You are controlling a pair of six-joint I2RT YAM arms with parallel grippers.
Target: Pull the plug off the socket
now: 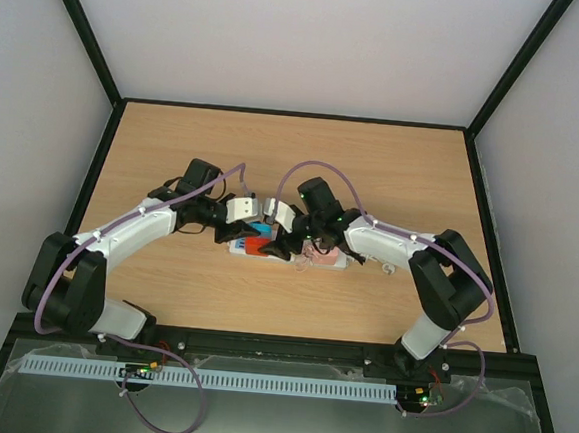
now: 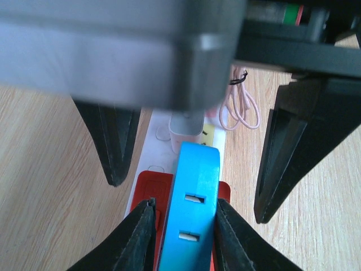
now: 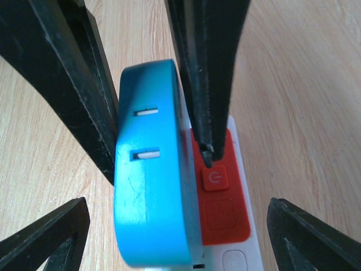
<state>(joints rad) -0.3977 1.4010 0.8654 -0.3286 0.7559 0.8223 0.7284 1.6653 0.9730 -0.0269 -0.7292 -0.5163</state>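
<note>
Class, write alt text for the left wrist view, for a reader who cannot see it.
The left tool grips a blue plug seated on the red end of the white socket. The open right tool straddles the socket from opposite; a coiled pink cord lies beyond on the table.

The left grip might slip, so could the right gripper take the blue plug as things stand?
Probably yes. The left gripper clamps both long sides of the blue plug, leaving the half nearer the right gripper free. The right gripper hangs open over it, above the socket.
</note>
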